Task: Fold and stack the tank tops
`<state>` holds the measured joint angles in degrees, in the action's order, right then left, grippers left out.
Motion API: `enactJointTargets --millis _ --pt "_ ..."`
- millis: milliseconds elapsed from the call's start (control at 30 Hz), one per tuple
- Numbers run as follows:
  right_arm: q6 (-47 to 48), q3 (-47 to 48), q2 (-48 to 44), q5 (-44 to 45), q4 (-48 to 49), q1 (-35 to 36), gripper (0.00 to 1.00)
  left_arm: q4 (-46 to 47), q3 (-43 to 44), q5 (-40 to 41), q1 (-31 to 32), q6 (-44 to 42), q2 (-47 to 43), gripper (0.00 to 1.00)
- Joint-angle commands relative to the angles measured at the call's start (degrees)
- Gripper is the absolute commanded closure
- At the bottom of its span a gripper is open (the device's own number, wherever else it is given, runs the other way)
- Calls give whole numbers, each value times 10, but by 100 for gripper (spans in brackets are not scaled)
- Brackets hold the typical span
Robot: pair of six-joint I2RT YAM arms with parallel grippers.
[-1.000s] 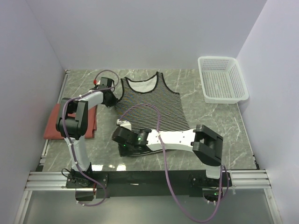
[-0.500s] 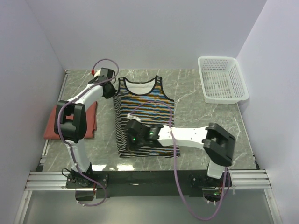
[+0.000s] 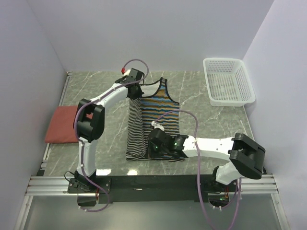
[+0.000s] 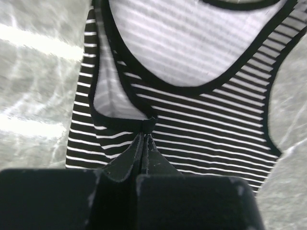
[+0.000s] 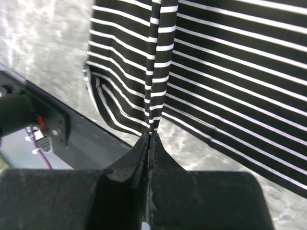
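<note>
Striped top (image 3: 136, 129) is lying mid-table (image 3: 206, 103), neck end far, hem near the front rail (image 3: 158, 182). It is looking narrow, with one long side doubled over, but the layers are hard to separate from above, and colour shimmer is smearing the stripes at its far right.

Left gripper (image 3: 135, 92) is sitting at the top's far left corner. In the left wrist view its fingers are pressed together (image 4: 145, 137), pinching the black trim of the striped top (image 4: 206, 124) where the armhole edge is bunching into a small knot. The inside of the neck is showing pale. The far strap is cut off by the frame edge.

Right gripper (image 3: 153, 145) is sitting low over the hem end, its body covering the cloth under it from above. In the right wrist view the tips are closed (image 5: 150, 138) on a raised ridge of the striped top (image 5: 230, 72), running straight away from the fingers. The hem is curling just beside the rail (image 5: 48, 125). How many layers are in the pinch, cannot tell.

Red top (image 3: 61, 130) is lying folded at the table's left edge, well apart from the striped one; its lettering is not visible. Basket (image 3: 229, 61) is sitting at the far right corner. Purple cable (image 3: 184, 115) is looping over the striped top, hiding a thin line of it.
</note>
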<state>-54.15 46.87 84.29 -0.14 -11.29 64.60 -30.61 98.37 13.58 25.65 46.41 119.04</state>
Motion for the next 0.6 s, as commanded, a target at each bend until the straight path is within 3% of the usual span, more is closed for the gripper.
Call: enactJointTargets --millis 0,400,567 --pt "-20 -24 -32 4 12 0 100 9 24 11 5 13 12 99" --pt "-47 -92 -30 23 39 2 100 57 -14 -36 14 -4 23 99" --pt "-54 -100 -34 25 49 2 100 67 -16 -40 17 -12 28 91"
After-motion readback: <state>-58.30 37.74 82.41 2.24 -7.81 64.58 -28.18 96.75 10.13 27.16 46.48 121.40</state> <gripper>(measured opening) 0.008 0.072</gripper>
